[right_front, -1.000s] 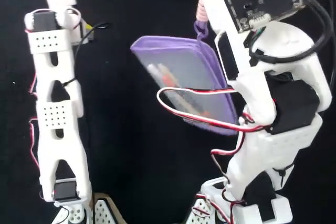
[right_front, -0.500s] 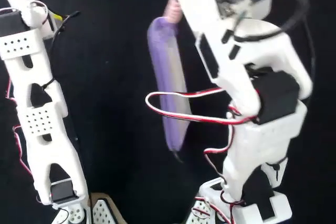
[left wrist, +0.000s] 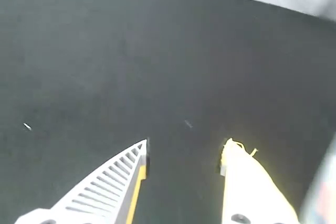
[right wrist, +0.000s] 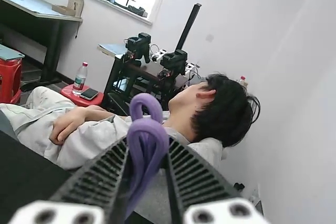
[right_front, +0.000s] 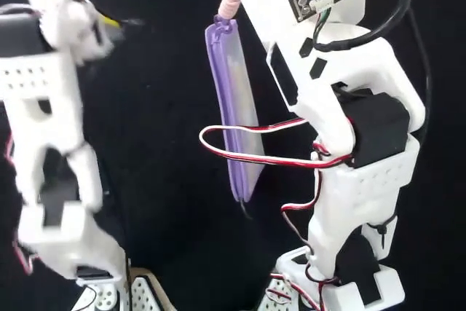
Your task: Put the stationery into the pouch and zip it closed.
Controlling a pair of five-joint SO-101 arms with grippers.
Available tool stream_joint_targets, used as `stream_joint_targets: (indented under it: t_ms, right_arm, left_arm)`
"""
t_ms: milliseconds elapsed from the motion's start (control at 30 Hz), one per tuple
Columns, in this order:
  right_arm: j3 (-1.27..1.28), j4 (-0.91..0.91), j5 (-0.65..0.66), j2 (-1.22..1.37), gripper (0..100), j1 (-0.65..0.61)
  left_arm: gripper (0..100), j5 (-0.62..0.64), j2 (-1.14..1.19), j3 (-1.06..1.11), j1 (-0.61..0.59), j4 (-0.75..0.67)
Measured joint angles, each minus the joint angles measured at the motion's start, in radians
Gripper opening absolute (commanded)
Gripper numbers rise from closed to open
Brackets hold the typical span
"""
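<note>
The purple pouch (right_front: 237,118) hangs edge-on above the black table, lifted by its top end. My right gripper (right_front: 231,6) is shut on that end; in the right wrist view the purple fabric (right wrist: 143,153) is pinched between the ribbed fingers (right wrist: 102,174). Stationery shows faintly through the pouch's clear side. My left gripper (left wrist: 184,158) is open over bare black table, nothing between its fingers; its arm (right_front: 44,107) stands at the left.
The black table (right_front: 160,143) spreads under both arms. The right arm's white body (right_front: 342,129) with red and white wires (right_front: 255,147) stands close beside the hanging pouch. Grey cloth lies past the table's far edge.
The pouch hanging from the right gripper has turned from face-on to edge-on. The left arm has swung further left and nearer the camera.
</note>
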Motion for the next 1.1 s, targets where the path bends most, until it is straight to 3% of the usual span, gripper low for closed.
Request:
stream_joint_targets:
  t_ms: [167, 333, 500, 800, 1100]
  right_arm:
    - [0.0, 0.0, 0.0, 0.0, 1.1, 0.0]
    - [0.0, 0.0, 0.0, 0.0, 1.1, 0.0]
    - [0.0, 0.0, -0.012, 0.0, 1.1, 0.0]
    - [0.0, 0.0, -0.054, 0.0, 1.1, 0.0]
    - [0.0, 0.0, -0.054, 0.0, 1.1, -0.02]
  left_arm:
    - [24, 0.0, -0.379, 0.359, 0.155, -0.005]
    - [24, 0.005, -0.615, 0.603, 0.264, -0.075]
    - [24, 0.153, -0.758, 0.796, 0.388, -0.167]
    - [24, 0.519, -0.968, 1.2, 0.433, -0.496]
    - [24, 0.598, -1.203, 1.534, 0.542, -0.864]
